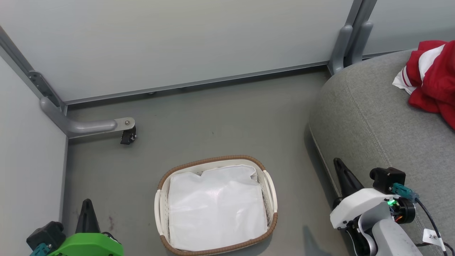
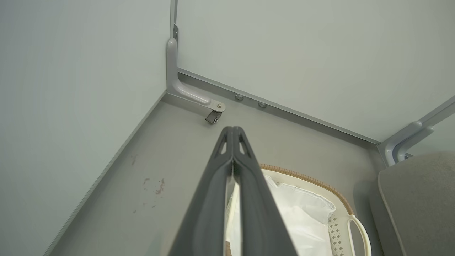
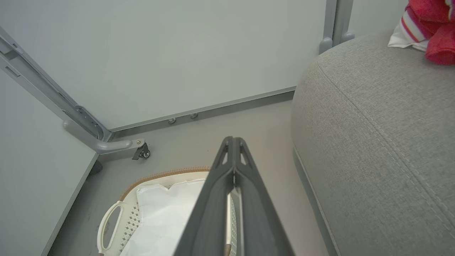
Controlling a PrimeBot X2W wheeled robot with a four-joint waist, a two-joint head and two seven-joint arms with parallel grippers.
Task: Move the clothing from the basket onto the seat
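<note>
Clothing [image 1: 432, 76]: red garments with white stripes and panels, bunched in a heap at the upper right of the head view, lying on the sofa [image 1: 369, 117]. Sofa: grey woven fabric, rounded edge, stitched seam, along the right side. Basket [image 1: 213, 160]: oval, white, brown woven rim, upright on the floor at lower centre, holding a white liner [image 1: 217, 208], near the sofa but apart from it.

The left gripper [image 1: 86, 203] wears a bright green shell [image 1: 89, 245], the right gripper [image 1: 338, 164] a white shell [image 1: 355, 206]. Both have long dark fingers [image 2: 213, 199] with triangular cut-outs. A black camera block [image 1: 387, 177], teal plug [image 1: 403, 192], green light [image 1: 391, 202], black cable [image 1: 430, 220] and white tag [image 1: 432, 236] crowd the grey forearm [image 1: 391, 238].
</note>
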